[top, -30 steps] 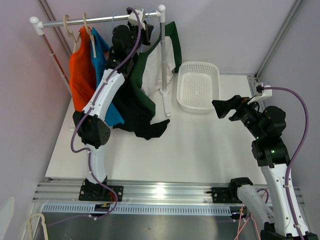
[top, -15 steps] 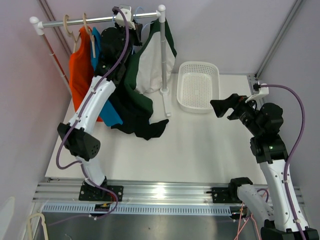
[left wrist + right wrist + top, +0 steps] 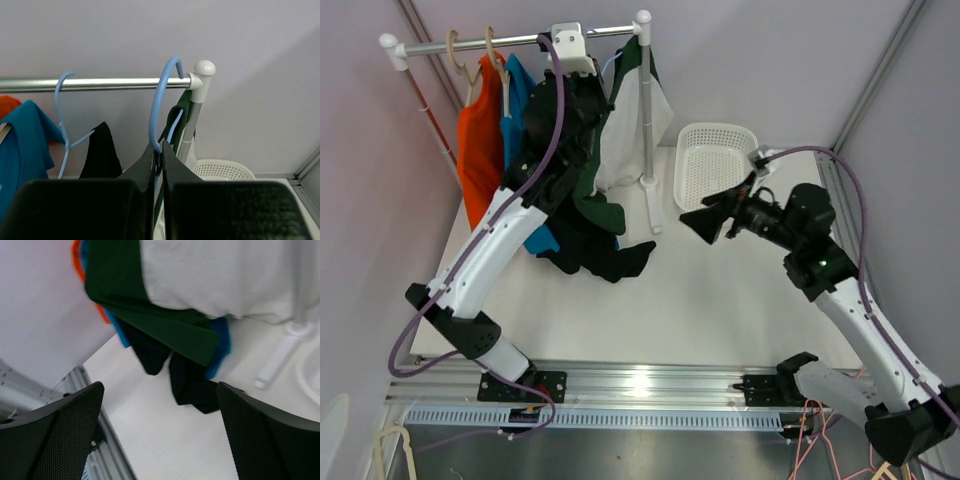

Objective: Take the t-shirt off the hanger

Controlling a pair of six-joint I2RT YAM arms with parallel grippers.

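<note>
Moved since the prior view: the right arm has swung in from the table's right side toward the rack. The left wrist has shifted leftward along the rail, its elbow dropping outward.

Step in hand (judged): holding the hanger so the shirt can be pulled off it. To do this well, the left arm should hold the hook steady while the right arm comes in low at the hem. It should take only the green-and-white cloth, avoid the dark garment beside it, and draw downward off the shoulders.

1. Right gripper (image 3: 157,387): over the table (image 3: 720,300), jaws spread to their widest, nothing between them. It faces the hanging cloth without touching it.
2. Black garment (image 3: 610,260): trails onto the table below the rack.
3. T-shirt (image 3: 625,120): green with a white panel, hangs on the blue hanger (image 3: 156,110) beside the right post (image 3: 647,110).
4. Left gripper (image 3: 159,148): fully closed, pinching the hanger's neck just under its hook.
5. Rail (image 3: 110,83): the hook arches above it near the end cap. Whether it rests there cannot be told.
6. White basket (image 3: 718,127): right of the post.
</note>
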